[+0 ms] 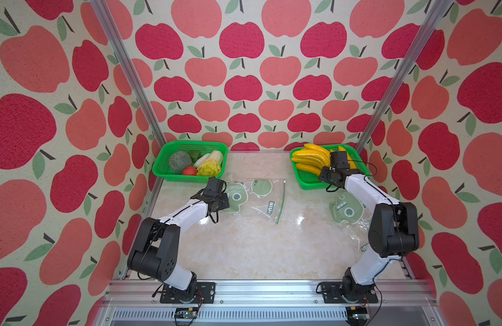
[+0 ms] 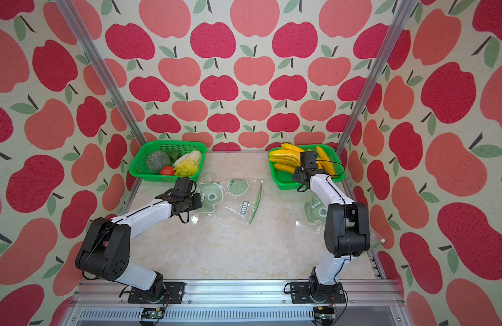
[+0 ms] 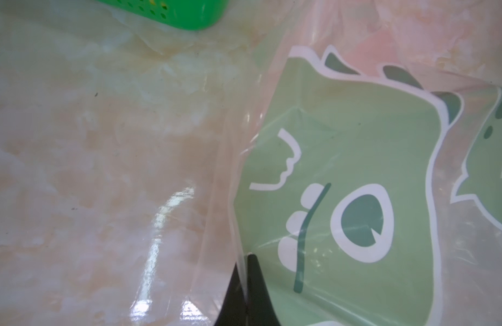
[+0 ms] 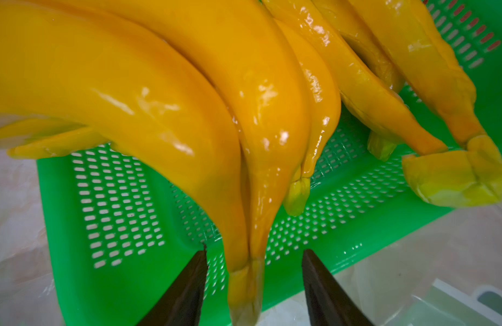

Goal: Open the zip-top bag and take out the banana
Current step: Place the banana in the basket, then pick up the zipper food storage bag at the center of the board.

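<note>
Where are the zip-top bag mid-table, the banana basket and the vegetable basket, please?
zip-top bag point(image 1: 261, 201): in a top view, on its clear middle panel.
banana basket point(image 1: 308, 179): in a top view, on its bare mesh floor.
vegetable basket point(image 1: 200, 146): in a top view, on its far mesh wall.

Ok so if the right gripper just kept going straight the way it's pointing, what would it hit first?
The stem end of the banana bunch, which sits between the open jaws of the right gripper, over the green basket. Depth is unclear, so contact could be almost immediate.
</note>
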`<state>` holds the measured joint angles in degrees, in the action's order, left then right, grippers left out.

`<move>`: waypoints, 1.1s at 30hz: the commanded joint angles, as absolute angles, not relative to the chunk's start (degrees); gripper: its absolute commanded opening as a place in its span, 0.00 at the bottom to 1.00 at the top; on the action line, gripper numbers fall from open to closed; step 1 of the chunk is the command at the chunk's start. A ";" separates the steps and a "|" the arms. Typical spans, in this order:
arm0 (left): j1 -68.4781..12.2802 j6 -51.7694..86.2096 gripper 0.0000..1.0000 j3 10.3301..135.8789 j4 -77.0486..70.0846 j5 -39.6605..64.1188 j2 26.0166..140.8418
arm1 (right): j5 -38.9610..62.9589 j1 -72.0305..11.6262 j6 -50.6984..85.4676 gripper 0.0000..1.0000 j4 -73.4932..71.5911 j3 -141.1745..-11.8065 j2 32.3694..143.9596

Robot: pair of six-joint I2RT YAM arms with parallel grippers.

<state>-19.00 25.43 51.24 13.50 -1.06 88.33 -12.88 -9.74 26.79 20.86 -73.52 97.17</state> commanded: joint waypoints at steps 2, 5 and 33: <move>-21.28 20.71 0.00 55.55 13.65 -1.07 90.52 | -12.57 -10.19 27.57 0.65 22.58 -69.85 88.01; -23.52 16.76 0.00 56.33 12.51 0.05 90.40 | -11.30 -10.42 28.85 0.68 22.00 -64.67 81.70; -30.41 11.60 0.00 48.87 9.76 -3.17 87.97 | 8.70 -26.28 50.82 0.77 -2.30 -39.27 88.76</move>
<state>-30.15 12.01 49.80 9.39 -1.83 88.27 7.64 -25.12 48.34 0.21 -38.28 86.56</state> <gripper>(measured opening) 0.049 0.788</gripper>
